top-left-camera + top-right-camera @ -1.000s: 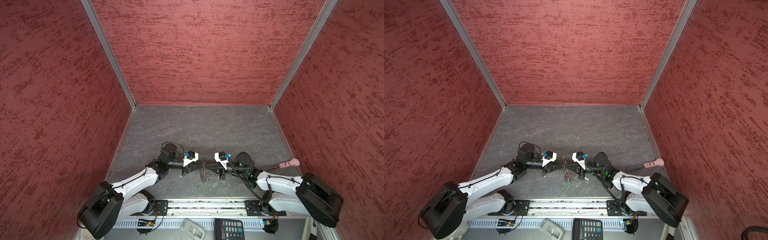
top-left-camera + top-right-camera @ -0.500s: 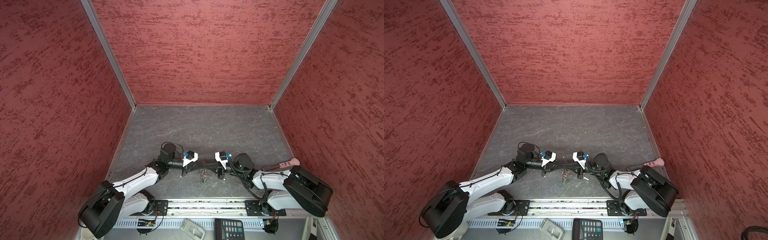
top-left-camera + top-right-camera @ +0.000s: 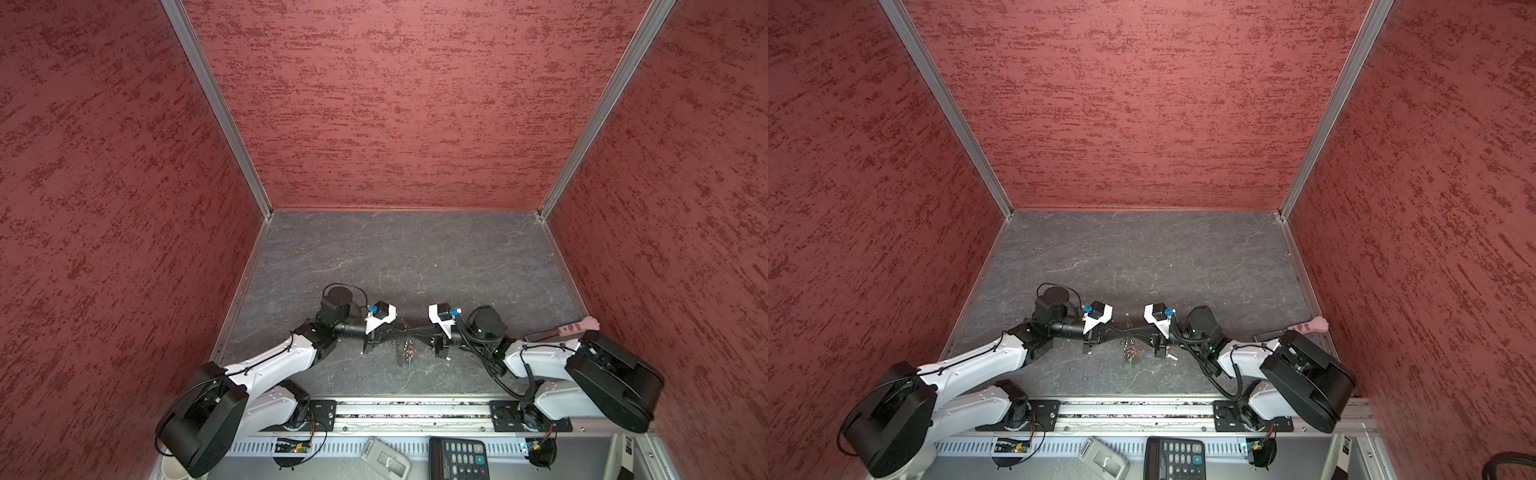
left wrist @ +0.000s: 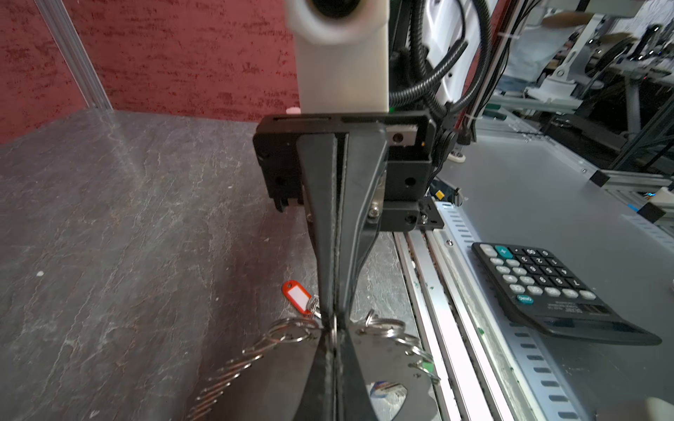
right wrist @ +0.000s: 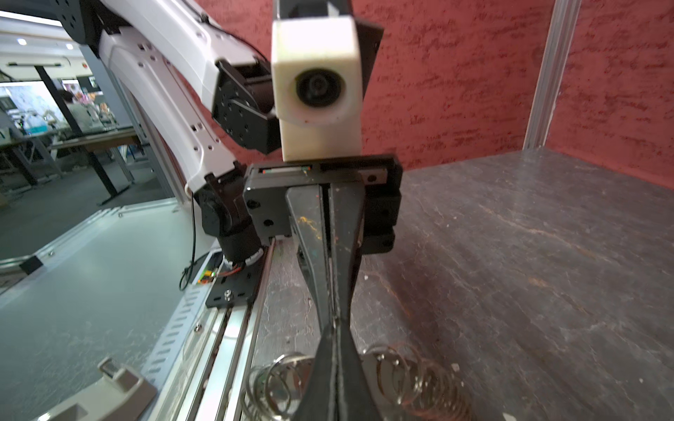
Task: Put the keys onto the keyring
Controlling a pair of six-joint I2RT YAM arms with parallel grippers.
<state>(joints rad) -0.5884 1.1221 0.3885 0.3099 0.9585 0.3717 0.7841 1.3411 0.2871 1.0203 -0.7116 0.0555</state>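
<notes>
Keyring point(image 3: 406, 352) shows in both top views as a small glinting cluster in the lower middle of the frame. It dangles just under the spot where the left gripper point(image 3: 400, 332) and the right gripper point(image 3: 414, 332) meet tip to tip over the grey table point(image 3: 415, 257).

In the left wrist view the left gripper's fingers point(image 4: 317, 382) are pressed together, and so are the right gripper's fingers point(image 4: 321, 218) facing them. Both seem to nip one stretch of silver ring wire. Split-ring coils point(image 4: 386, 328) stick out on either side of the pinch, and a silver chain point(image 4: 226, 368) trails off. The key point(image 4: 297, 297), red tag with a white label, hangs just beside the tips, its small ring touching the big one. Whether it is fully threaded I cannot tell.

In the right wrist view the same pinch appears from the other end, with blurred coils on both sides; the key is hidden.

The step looks like a shared hold on the ring while the key gets worked along the coil. Next, one gripper should hold firm while the other eases off to re-grip. If both loosen, the cluster drops.
</notes>
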